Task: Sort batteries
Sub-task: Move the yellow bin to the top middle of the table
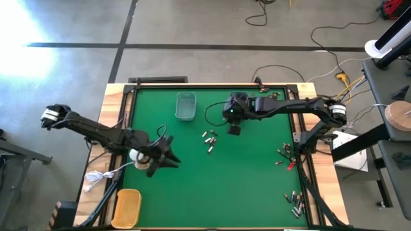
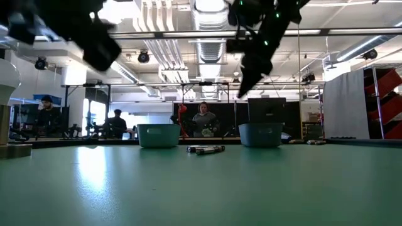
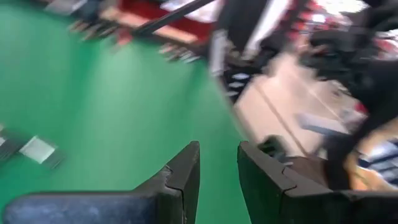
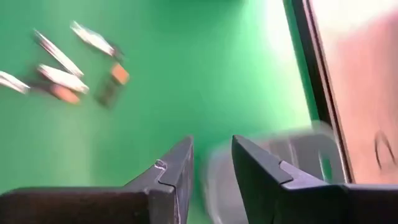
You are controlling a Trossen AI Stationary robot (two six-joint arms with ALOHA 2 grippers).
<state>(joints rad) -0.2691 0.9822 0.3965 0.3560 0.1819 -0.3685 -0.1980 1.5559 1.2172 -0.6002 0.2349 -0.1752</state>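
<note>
Batteries [image 1: 209, 138] scattered on green table [image 1: 257, 173].

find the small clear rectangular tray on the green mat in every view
High view: small clear rectangular tray near the mat's far edge, left of the right gripper.
Low view: likely the left pale tub behind the batteries.
Left wrist view: not in it.
Right wrist view: blurred pale shape beyond the gripper, probably the other tray, not it.
Shared landmark: the loose battery cluster at mid-mat.

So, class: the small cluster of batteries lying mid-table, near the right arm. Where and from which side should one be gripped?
Take one of the batteries across the middle of its round body, coming straight down from above. Each seems to lie flat on the green table, so its long sides are likely the only free faces. They lie close together; choose an outer one.
</note>
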